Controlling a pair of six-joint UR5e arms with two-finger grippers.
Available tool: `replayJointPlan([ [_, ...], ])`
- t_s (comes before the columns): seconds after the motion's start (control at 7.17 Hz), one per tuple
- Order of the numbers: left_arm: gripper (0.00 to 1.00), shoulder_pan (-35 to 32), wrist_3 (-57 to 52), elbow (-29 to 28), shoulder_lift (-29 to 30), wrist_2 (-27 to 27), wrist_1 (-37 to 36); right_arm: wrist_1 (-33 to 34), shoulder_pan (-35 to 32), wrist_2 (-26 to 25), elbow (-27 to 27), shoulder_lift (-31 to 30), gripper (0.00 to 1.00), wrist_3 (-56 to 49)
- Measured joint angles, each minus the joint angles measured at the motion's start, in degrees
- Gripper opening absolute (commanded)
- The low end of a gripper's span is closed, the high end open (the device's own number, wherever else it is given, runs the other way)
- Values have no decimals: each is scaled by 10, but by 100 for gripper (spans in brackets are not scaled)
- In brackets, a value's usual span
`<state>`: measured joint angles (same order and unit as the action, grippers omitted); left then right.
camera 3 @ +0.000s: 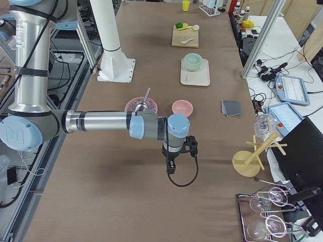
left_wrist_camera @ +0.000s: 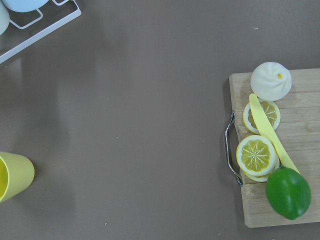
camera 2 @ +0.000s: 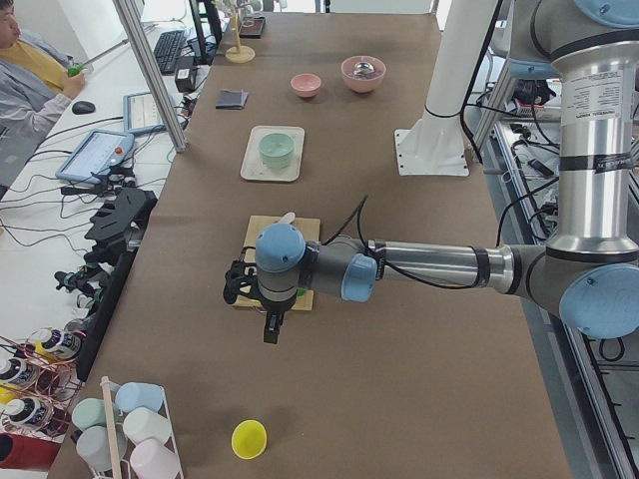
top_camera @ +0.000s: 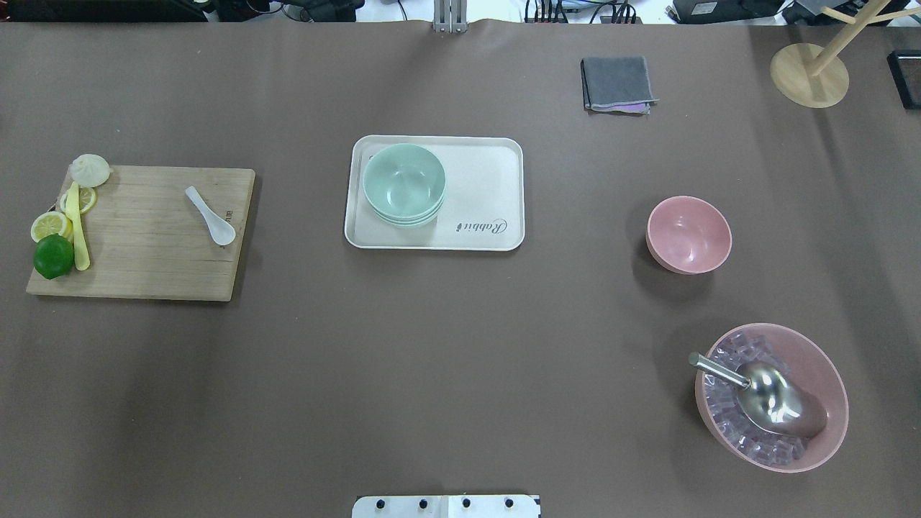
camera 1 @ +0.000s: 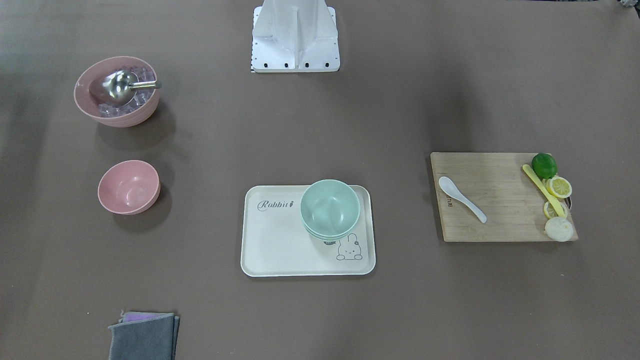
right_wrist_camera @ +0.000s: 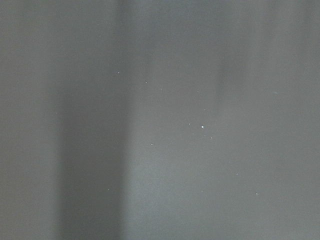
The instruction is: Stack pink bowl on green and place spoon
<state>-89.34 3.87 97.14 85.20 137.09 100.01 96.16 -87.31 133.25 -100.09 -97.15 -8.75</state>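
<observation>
From overhead, the pink bowl sits right of centre on the bench, the green bowl on the tray mid-frame, and the spoon on the board at left. I can't tell whether the left pincer or the right pincer is clenched.

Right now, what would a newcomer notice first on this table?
Probably the green bowls stacked on the white tray mid-table. Then the big pink bowl of ice with a metal scoop on the robot's right, and the bright lime on the cutting board at its left.
</observation>
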Motion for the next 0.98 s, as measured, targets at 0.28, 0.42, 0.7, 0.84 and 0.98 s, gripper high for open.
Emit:
replayJointPlan([
  [0.28, 98, 1, -3, 3, -1, 0, 7, -5, 0, 13, -1, -2, 100, 2],
  [0.42, 98, 1, -3, 3, -1, 0, 9, -5, 0, 18, -2, -2, 100, 4],
  [0.7, 98, 1, -1, 5, -1, 3, 13, -5, -1, 20, 1, 8, 100, 7],
  [0.84, 98, 1, 0, 6, -1, 6, 22, -5, -1, 22, 2, 15, 100, 9],
  [0.98, 98, 2, 0, 4, -2, 6, 37, -5, -1, 23, 4, 19, 100, 12],
])
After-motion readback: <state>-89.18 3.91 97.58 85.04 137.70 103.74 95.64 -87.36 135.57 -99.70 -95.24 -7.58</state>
